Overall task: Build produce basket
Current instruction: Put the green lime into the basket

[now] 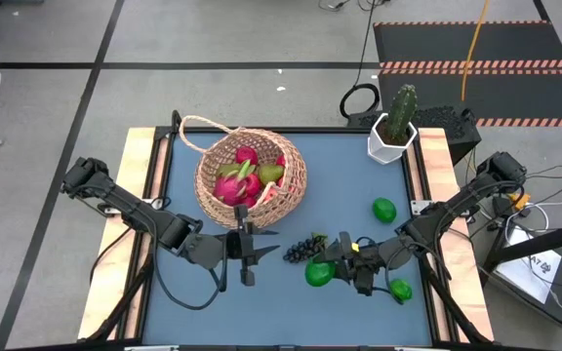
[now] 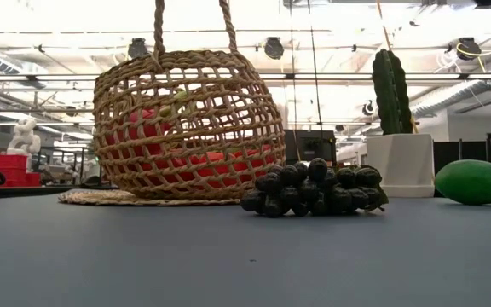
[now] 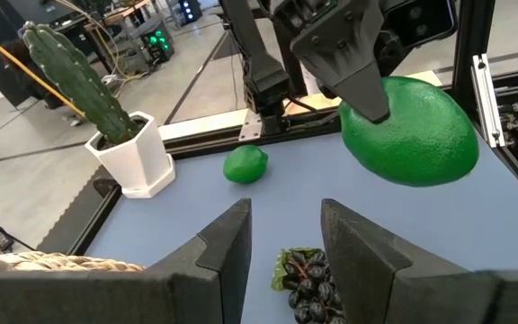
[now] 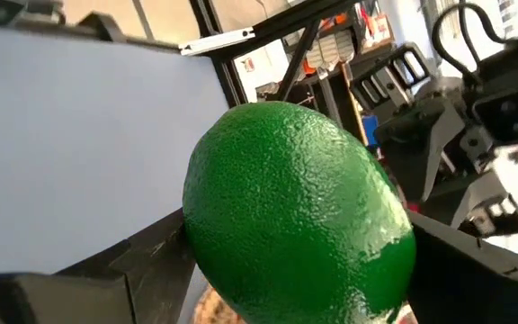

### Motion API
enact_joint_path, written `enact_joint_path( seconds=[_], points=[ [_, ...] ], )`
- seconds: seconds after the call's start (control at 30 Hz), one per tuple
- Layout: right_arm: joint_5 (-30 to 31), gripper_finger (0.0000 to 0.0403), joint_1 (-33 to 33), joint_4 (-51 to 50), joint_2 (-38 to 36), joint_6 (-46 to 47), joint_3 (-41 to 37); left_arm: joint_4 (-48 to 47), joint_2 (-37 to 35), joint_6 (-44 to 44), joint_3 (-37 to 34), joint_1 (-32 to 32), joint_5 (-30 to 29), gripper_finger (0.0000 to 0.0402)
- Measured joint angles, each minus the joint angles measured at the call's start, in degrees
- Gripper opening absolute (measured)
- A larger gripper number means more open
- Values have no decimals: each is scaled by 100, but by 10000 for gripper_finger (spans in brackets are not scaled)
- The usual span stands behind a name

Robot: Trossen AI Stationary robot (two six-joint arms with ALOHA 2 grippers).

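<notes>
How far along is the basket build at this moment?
Done: the basket already holds red, pink and green fruit. In hand: the right gripper grips a lime. Left: the grape bunch and two limes. The left gripper waits open.

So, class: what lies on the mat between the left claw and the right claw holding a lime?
The dark grape bunch, seen in the high view between left claw and right claw.

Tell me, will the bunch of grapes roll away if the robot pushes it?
Probably not. The grapes lie flat and lumpy on the table, so they would likely slide, not roll. The many small berries may let the bunch flex a little when lifted.
</notes>
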Motion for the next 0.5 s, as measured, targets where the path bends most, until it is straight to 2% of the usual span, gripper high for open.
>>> enact_joint_path(
  seconds=[0.5],
  points=[
    [-2, 320, -2, -1, 2, 2674, 0, 0, 0, 17, 0, -2, 2, 138]
  ],
)
